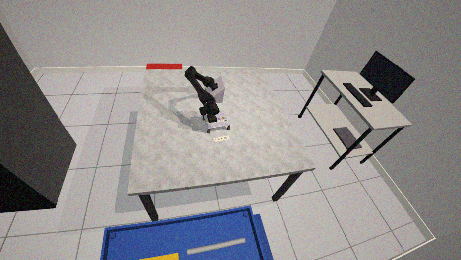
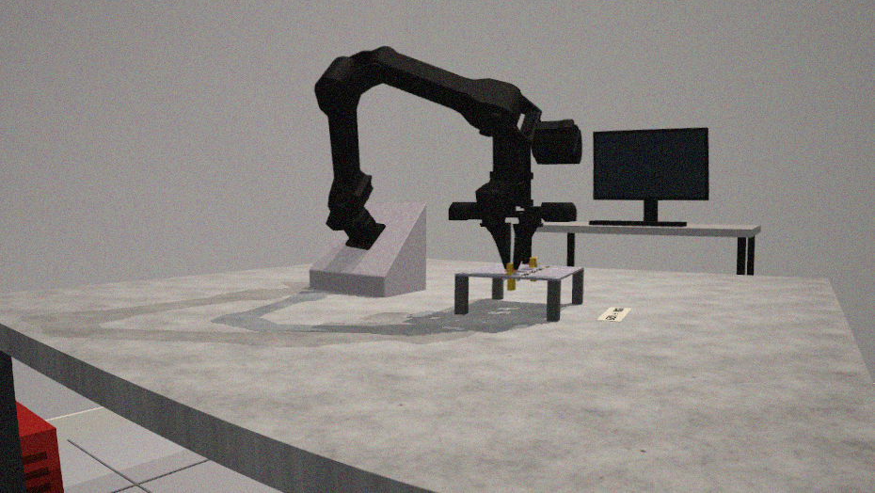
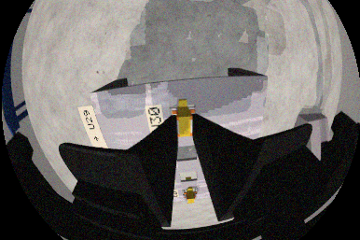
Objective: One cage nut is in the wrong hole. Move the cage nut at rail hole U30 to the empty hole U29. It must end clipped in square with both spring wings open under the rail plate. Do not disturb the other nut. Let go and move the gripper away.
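Gripper [image 1: 211, 119] [image 2: 513, 268] [image 3: 184, 120], pinching the near cage nut [image 2: 510, 277] [image 3: 185, 120] at U30, presumably to free its wings; rail plate [image 1: 220, 125] [image 2: 567, 272] [image 3: 109, 102], raised on legs, giving the nut room beneath; other nut [image 1: 223, 117] [image 2: 532, 262] [image 3: 190, 194], apart, upright.
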Robot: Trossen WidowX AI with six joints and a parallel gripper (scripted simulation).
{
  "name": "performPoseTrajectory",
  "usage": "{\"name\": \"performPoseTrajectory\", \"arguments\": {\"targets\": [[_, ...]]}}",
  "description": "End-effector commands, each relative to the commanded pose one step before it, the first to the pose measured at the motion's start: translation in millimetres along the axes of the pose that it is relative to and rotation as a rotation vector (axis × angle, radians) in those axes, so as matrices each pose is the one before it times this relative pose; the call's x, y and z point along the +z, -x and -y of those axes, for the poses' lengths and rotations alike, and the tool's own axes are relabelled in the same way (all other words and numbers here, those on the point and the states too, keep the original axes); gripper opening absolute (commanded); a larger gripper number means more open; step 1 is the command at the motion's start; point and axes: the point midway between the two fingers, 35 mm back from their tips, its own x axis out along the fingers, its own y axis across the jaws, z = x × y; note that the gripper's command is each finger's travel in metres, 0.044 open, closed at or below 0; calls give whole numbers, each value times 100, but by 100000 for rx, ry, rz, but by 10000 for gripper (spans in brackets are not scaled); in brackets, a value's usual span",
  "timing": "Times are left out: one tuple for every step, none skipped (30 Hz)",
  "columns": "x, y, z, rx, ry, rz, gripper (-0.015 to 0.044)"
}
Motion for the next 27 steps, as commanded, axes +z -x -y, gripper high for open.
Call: {"name": "performPoseTrajectory", "arguments": {"targets": [[7, -10, 4, -31, 127, -3, 29], [-1, 0, 1, -1, 86, 0, 29], [-1, 1, 3, -2, 158, -1, 29], [-2, 1, 4, -4, 235, -1, 29], [-4, 2, 9, -5, 317, -1, 29], [-5, 2, 12, -7, 405, -2, 29], [-6, 3, 13, -7, 432, -2, 29], [-6, 3, 14, -7, 454, -2, 29], [-6, 3, 14, -8, 468, -2, 29], [-7, 3, 14, -8, 477, -2, 29], [-7, 3, 14, -8, 482, -2, 29], [-7, 3, 14, -8, 480, -2, 29], [-1, 1, 9, 1, 83, -1, 29], [-1, 2, 13, 1, 126, -1, 29], [-1, 3, 19, 1, 183, -2, 29], [-1, 3, 20, 2, 199, -2, 29], [0, 0, 7, 0, 9, -1, 29], [0, 0, 11, 1, 13, -1, 29], [0, 1, 15, 1, 19, -1, 29], [0, 0, 6, 0, 3, 0, 29], [0, 0, 13, -1, 6, -1, 29], [0, 0, 15, -1, 7, -1, 29], [0, 0, 18, -1, 9, -1, 29], [0, 0, 6, 0, 1, 0, 29], [0, 0, 13, 0, 2, -1, 29], [0, 0, 14, 0, 2, -1, 29], [0, 0, 7, 0, 0, -1, 29]]}}
